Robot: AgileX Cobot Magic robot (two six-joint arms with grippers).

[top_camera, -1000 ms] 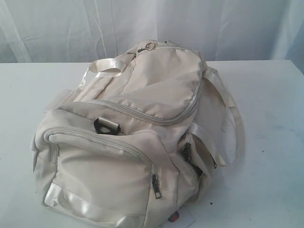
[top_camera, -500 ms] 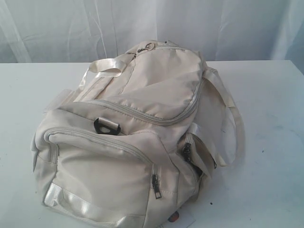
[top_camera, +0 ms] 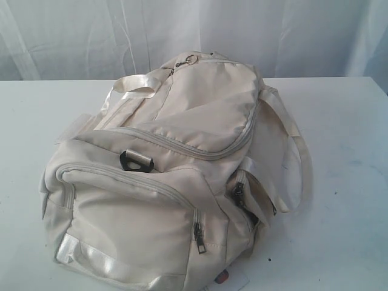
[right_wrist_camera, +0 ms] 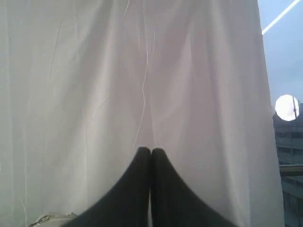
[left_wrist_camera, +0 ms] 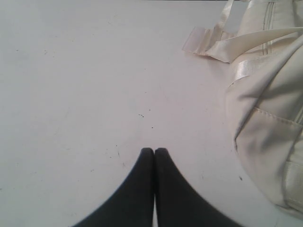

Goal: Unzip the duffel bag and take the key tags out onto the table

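Duffel bag (top_camera: 176,182) is lying zipped on the table (top_camera: 345,151), both arms unseen. Left jaws are clenching empty, bag just beside them. Right jaws, clenched too, are facing a curtain (right_wrist_camera: 94,94); a blind reach risks snagging a handle (top_camera: 297,145).

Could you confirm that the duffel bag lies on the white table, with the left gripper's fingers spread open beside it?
Not quite: the left gripper has its fingers pressed shut, as the left wrist view shows. The duffel bag does lie on the table beside it.
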